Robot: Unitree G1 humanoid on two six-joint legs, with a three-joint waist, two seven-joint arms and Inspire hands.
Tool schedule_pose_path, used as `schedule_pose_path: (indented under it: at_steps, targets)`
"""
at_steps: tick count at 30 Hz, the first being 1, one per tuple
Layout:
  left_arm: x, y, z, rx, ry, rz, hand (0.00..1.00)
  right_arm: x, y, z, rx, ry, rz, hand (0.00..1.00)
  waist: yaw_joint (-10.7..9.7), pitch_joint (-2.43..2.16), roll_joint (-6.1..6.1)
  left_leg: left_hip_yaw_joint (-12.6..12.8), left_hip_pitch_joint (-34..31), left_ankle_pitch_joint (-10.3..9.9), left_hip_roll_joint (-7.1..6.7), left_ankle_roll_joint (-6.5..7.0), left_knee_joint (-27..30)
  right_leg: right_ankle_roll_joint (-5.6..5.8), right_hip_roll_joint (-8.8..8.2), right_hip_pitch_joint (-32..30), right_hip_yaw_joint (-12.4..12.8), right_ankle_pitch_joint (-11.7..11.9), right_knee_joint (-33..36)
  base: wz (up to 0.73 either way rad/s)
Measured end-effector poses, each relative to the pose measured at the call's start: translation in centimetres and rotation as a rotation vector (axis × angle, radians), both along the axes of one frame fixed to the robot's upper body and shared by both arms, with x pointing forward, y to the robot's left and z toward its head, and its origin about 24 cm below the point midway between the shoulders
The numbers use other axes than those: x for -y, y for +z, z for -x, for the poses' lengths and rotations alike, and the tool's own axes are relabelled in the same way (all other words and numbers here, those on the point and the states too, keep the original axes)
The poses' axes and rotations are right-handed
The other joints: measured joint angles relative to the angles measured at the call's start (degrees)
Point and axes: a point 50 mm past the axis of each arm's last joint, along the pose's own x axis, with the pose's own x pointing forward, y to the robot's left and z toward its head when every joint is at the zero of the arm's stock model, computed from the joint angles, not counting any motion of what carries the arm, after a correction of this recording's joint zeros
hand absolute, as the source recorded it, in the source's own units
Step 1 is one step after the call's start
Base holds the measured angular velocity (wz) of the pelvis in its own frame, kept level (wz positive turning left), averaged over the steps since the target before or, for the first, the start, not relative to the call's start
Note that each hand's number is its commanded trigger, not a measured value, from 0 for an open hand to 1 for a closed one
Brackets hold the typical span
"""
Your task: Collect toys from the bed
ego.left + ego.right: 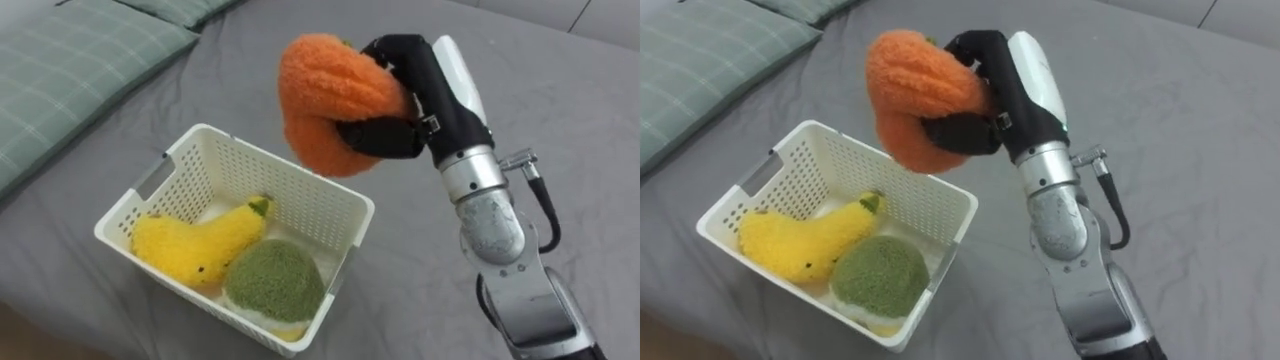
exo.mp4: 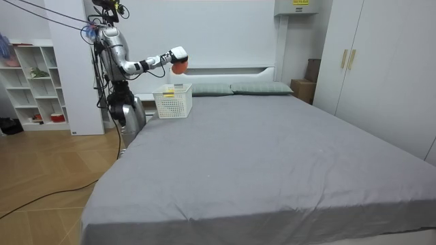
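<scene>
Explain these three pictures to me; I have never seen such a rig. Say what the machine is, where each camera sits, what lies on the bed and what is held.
The machine is a humanoid robot standing on two legs beside the bed, near its pillow end. The room view comes from a camera standing some way off and shows part of the robot. The two eye views come from a stereo camera on its head, looking down, so both show one scene. On the grey bed stands a white basket with a yellow toy and a green toy inside; a pillow lies to its left. The right hand has its fingers curled round an orange toy, held in the air above the basket.
</scene>
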Motion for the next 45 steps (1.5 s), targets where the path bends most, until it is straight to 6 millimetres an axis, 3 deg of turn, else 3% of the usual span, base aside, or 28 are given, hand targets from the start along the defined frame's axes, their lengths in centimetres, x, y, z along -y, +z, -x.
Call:
schedule_pose_path:
  at_steps: [5, 6, 7, 8, 9, 12, 18, 26, 45]
  targets:
    - [0.1, 0.0, -0.3, -0.003, -0.022, 0.003, 0.00, -0.7, 0.6, -0.2, 0.014, 0.036, 0.013, 1.00, 1.2, 0.04, -0.14, -0.9, -0.8, 0.0, -0.08, 0.01, 0.0, 0.01, -0.08, -0.3, -1.3, 0.0, -0.1, 0.09]
    - [0.2, 0.0, -0.5, 0.002, -0.029, 0.002, 0.00, -1.0, 0.4, -0.1, 0.010, 0.050, 0.021, 0.82, 1.6, 0.05, -0.23, -1.1, -0.9, 0.0, -0.09, 0.01, 0.0, 0.01, -0.06, -0.3, -1.3, 0.0, -0.1, 0.04]
    - [0.1, 0.0, -0.7, 0.005, -0.029, 0.000, 0.00, -1.2, 0.4, -0.1, 0.006, 0.060, 0.026, 0.73, 1.8, 0.08, -0.25, -1.2, -0.9, 0.0, -0.09, 0.00, 0.1, 0.01, -0.05, -0.3, -1.3, 0.0, -0.1, 0.07]
    - [0.1, 0.0, -0.8, 0.008, -0.031, -0.004, 0.00, -1.6, 0.2, 0.0, -0.004, 0.085, 0.036, 0.29, 2.0, 0.14, -0.37, -1.4, -1.0, 0.0, -0.12, -0.03, 0.1, 0.01, -0.03, -0.3, -1.3, 0.0, -0.1, 0.06]
    - [0.0, 0.1, -0.9, 0.010, -0.030, -0.009, 0.00, -2.1, 0.0, 0.2, -0.014, 0.113, 0.048, 0.00, 2.3, 0.25, -0.55, -1.4, -0.9, 0.1, -0.10, -0.07, 0.0, 0.01, -0.01, -0.3, -1.2, 0.0, -0.1, 0.00]
    - [-0.1, 0.2, -1.5, 0.026, -0.030, -0.030, 0.00, -2.9, -0.5, 0.4, -0.039, 0.155, 0.069, 0.00, 3.3, 0.59, -1.32, -1.4, -1.0, 0.1, -0.09, -0.09, 0.0, 0.01, -0.01, -0.3, -1.2, 0.0, -0.1, 0.00]
    - [-0.3, 0.3, -1.9, 0.034, -0.028, -0.046, 0.00, -3.5, -1.0, 0.6, -0.078, 0.191, 0.092, 0.00, 4.3, 0.49, -2.18, -1.4, -1.0, 0.1, -0.12, -0.06, 0.0, 0.01, -0.04, -0.2, -1.2, 0.0, -0.1, 0.00]
    - [-0.5, 0.1, -1.0, -0.017, -0.013, -0.066, 0.00, -3.3, -2.7, 0.1, -0.151, 0.176, 0.110, 0.00, 4.7, 0.52, -2.15, -1.5, -0.9, 0.2, -0.14, -0.09, 0.1, 0.01, -0.03, -0.1, -1.1, 0.0, -0.1, 0.00]
    - [-0.2, 0.1, -2.0, -0.004, -0.053, -0.051, 0.00, -3.0, -3.0, 0.0, -0.174, 0.159, 0.118, 0.00, 4.2, 0.50, -2.15, -0.8, -0.6, 0.2, -0.06, -0.08, 0.0, 0.01, -0.04, -0.1, -0.7, 0.0, 0.0, -0.01]
